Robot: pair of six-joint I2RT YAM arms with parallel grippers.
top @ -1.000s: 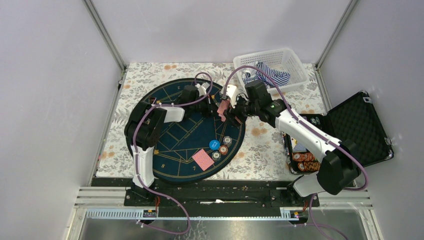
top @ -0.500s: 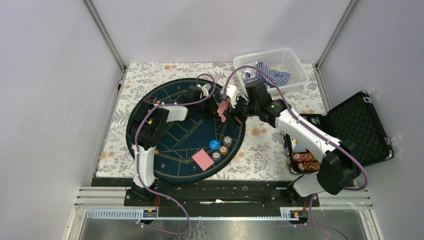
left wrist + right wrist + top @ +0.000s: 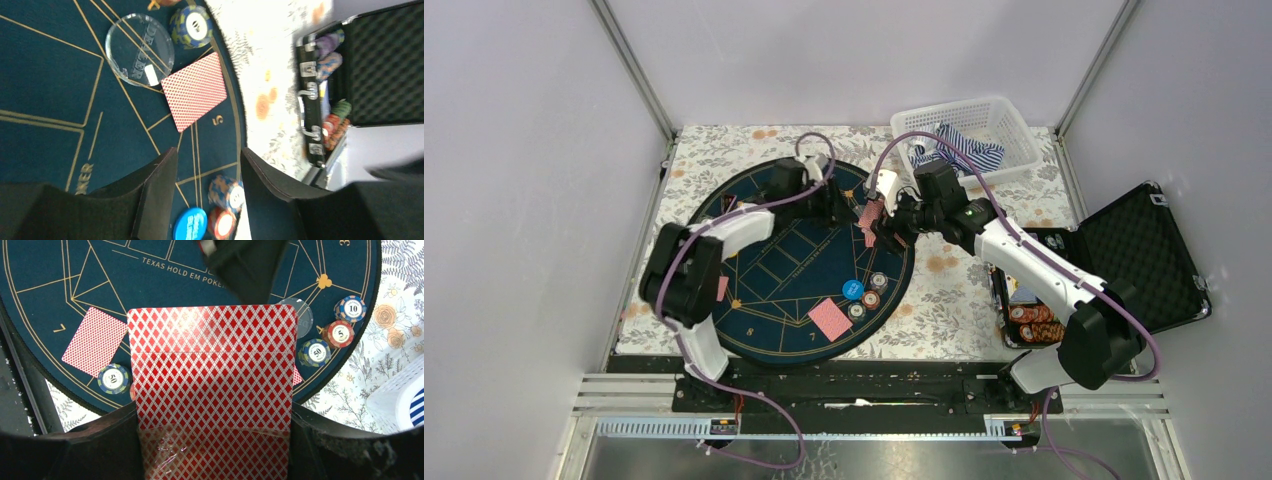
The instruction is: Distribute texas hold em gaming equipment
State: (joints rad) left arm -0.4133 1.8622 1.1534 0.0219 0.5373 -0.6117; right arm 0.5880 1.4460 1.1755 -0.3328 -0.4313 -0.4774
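Right gripper (image 3: pixel 882 228) clamped on a red-backed deck (image 3: pixel 212 365): glossy diamond print, square corners. It is held on edge above the far right part of the mat. Left gripper (image 3: pixel 209 157) has jaws apart with nothing between them. It hangs over the mat just beside the deck, black matte fingers (image 3: pixel 160 190).

Mat (image 3: pixel 774 262) is round, navy felt with thin gold lines. Its middle is bare felt, and the items sit around the rim. A single card (image 3: pixel 830 318) lies flat near the front rim by the "7". Just beside it are a blue disc (image 3: pixel 852 290) and short round chips (image 3: pixel 871 298) with striped edges.

Wrist view shows another card (image 3: pixel 194 91) flat by the "5". It is touching or nearly touching a clear round dealer button (image 3: pixel 140 49), with three stacks of chips just past that.

A floral cloth (image 3: pixel 944 300) covers the table. White plastic lattice basket (image 3: pixel 1014 150) with striped fabric is at the far right, off the mat. Black case (image 3: pixel 1139 255) stands open at the right edge, egg-crate foam in its lid and rows of chips inside. Plain pale walls with metal corner rails close in the table.
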